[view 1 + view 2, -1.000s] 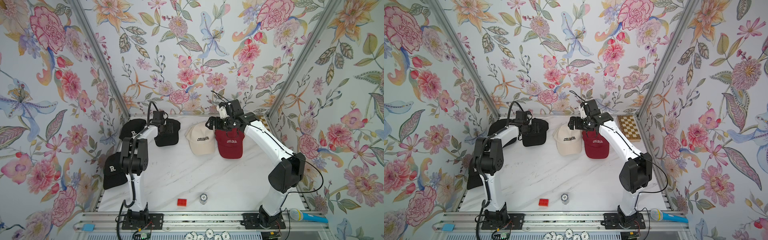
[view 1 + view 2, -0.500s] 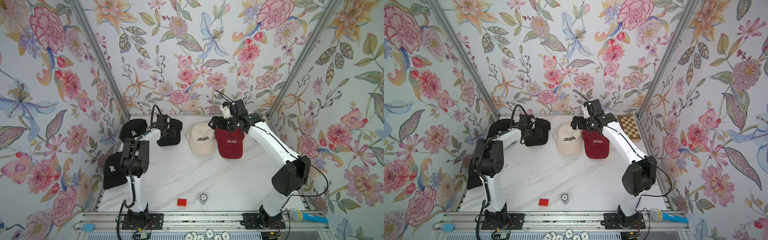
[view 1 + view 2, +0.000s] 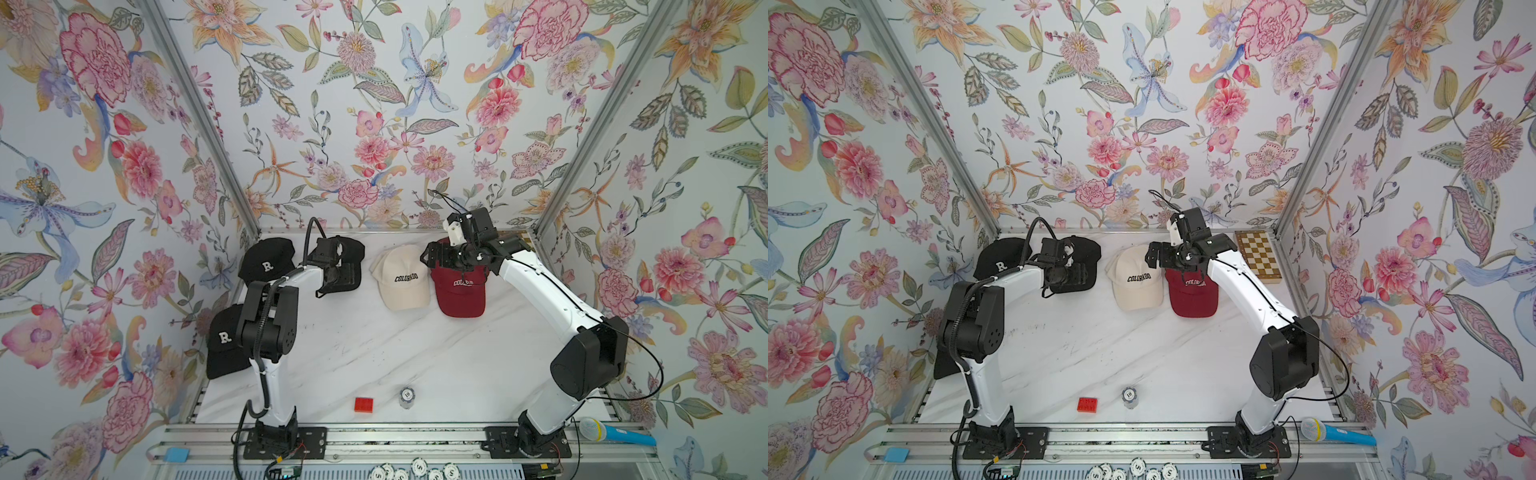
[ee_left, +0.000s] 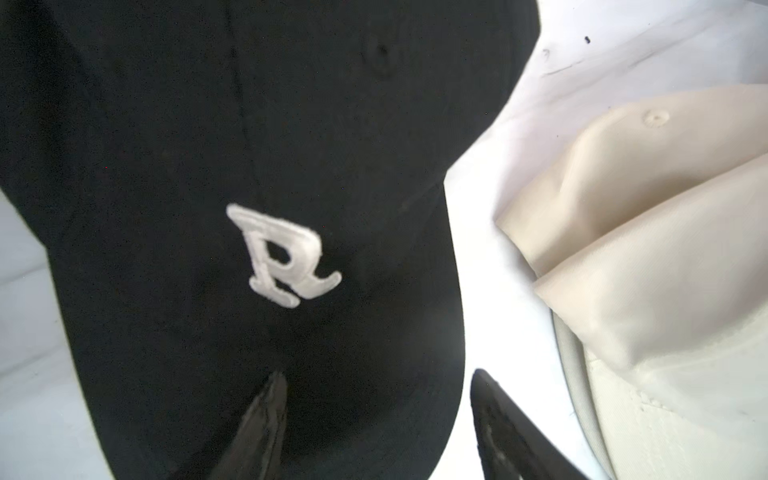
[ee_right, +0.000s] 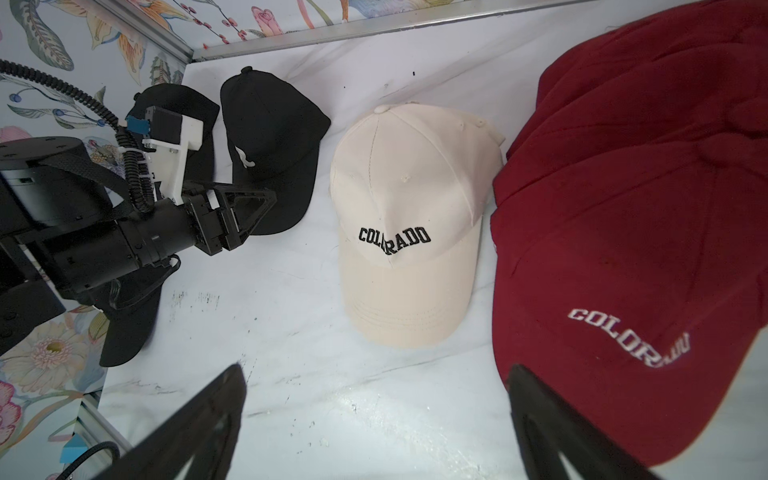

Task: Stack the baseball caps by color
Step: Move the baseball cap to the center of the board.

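two open claws above the caps

my left claw [image 4: 376, 374] hangs over the brim of a black fabric baseball cap with a white "r" [image 4: 249, 124], near the back of the white marble table [image 3: 374, 345]. its jaws stand partly apart: one finger [image 4: 266, 415] is above the brim, the other is past the brim's edge. it holds nothing. i cannot tell whether a tip brushes the fabric, since the wrist view is blurred there. a second black "r" cap [image 3: 266, 259] lies in the back corner on my left, just beside the first. a third black "r" cap [image 3: 222, 340] lies at the table's left edge, partly behind my left arm.

my right claw [image 5: 376, 368] is spread wide and empty. it hovers above the back of the dark red fabric caps with white "colorado" lettering [image 5: 644, 187], which lie nested in one pile. just beside that pile, between it and the first black cap, sits a cream fabric cap with black "colorado" lettering [image 3: 401, 278]. near the front edge lie a small red plastic brick [image 3: 363, 404] and a short stack of poker chips [image 3: 407, 397].
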`<state>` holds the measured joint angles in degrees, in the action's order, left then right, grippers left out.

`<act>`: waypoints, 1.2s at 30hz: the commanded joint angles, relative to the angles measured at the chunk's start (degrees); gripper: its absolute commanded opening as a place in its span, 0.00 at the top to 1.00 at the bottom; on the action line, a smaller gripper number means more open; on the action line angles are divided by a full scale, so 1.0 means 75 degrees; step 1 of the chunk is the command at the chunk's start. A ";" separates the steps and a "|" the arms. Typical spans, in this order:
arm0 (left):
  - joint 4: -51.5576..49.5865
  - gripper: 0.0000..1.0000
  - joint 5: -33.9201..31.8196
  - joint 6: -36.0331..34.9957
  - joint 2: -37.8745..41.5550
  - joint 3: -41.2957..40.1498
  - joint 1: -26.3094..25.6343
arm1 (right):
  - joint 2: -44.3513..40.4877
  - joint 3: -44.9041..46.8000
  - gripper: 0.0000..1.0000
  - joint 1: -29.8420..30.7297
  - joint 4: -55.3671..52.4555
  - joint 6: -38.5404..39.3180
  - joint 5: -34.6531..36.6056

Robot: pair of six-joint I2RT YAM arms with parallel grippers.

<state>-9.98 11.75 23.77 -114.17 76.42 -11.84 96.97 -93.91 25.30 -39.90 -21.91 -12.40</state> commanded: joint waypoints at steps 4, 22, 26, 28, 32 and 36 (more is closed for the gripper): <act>0.0171 0.30 -0.0049 0.0261 0.0496 -0.0570 -0.0209 | -0.0482 0.0353 0.01 -0.0045 0.0193 -0.0008 0.0084; 0.0636 0.35 -0.0108 0.0738 0.1490 -0.2290 -0.0797 | -0.0884 0.0777 0.01 -0.0065 0.0224 -0.0064 -0.0057; 0.0674 0.37 -0.0129 0.0835 0.1737 -0.2651 -0.0981 | -0.0985 0.0882 0.01 -0.0066 0.0317 -0.0137 -0.0149; 0.0718 0.37 -0.0116 0.0894 0.1922 -0.2875 -0.1057 | -0.0998 0.0890 0.01 -0.0064 0.0357 -0.0166 -0.0195; 0.0756 0.37 -0.0203 0.1005 0.2331 -0.3303 -0.1176 | -0.0976 0.0844 0.01 -0.0058 0.0377 -0.0151 -0.0273; 0.0473 0.27 -0.0406 0.0968 0.2704 -0.3334 -0.1205 | -0.0849 0.0690 0.01 -0.0064 0.0371 -0.0115 -0.0379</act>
<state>-3.14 11.09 30.50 -96.03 52.14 -20.43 91.13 -87.90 25.04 -37.80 -22.57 -14.06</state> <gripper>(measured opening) 0.709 0.988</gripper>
